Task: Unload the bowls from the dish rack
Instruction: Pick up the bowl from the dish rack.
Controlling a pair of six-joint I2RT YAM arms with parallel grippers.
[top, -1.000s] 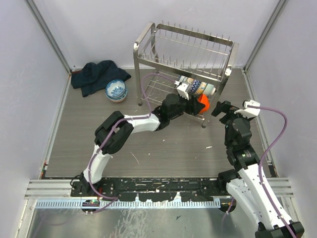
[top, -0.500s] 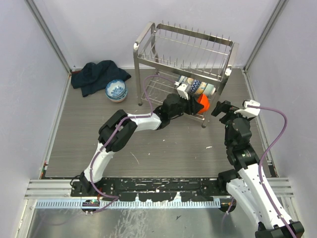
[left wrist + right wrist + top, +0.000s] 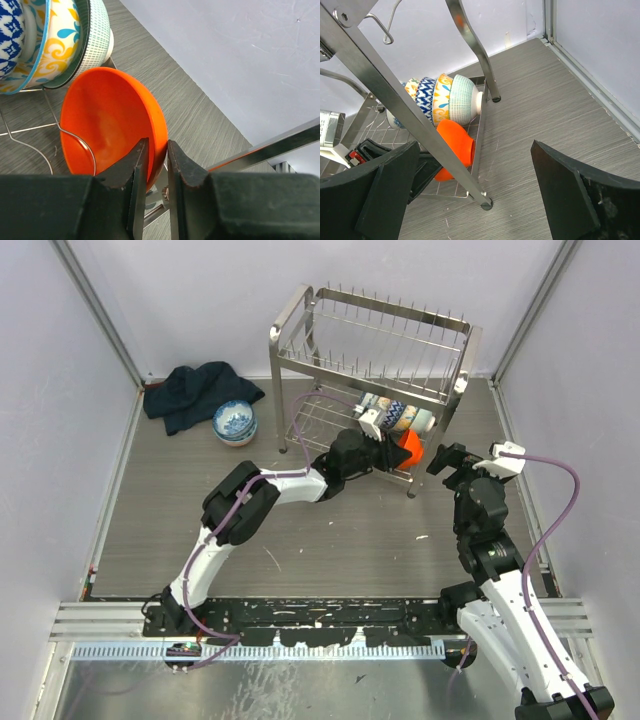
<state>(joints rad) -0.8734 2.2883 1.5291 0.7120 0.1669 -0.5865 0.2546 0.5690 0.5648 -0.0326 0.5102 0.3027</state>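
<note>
The silver dish rack (image 3: pixel 375 345) stands at the back of the table. On its lower tier a row of patterned bowls (image 3: pixel 398 415) (image 3: pixel 50 40) (image 3: pixel 445 97) lies on edge, and an orange bowl (image 3: pixel 408 448) (image 3: pixel 110 125) (image 3: pixel 455 145) leans in front of them. My left gripper (image 3: pixel 392 455) (image 3: pixel 158 142) reaches into the lower tier, its jaws pinching the orange bowl's rim, one finger inside and one outside. My right gripper (image 3: pixel 452 458) (image 3: pixel 476 146) hangs wide open just right of the rack, holding nothing.
A blue-and-white bowl (image 3: pixel 234 421) sits on the table at the left beside a dark cloth (image 3: pixel 198 390). A slanted rack post (image 3: pixel 410 115) crosses the right wrist view. Walls close in the table on the left, back and right.
The left jaws have narrowed onto the orange bowl's rim, and the left arm has edged slightly toward the rack. The right arm has not moved.
</note>
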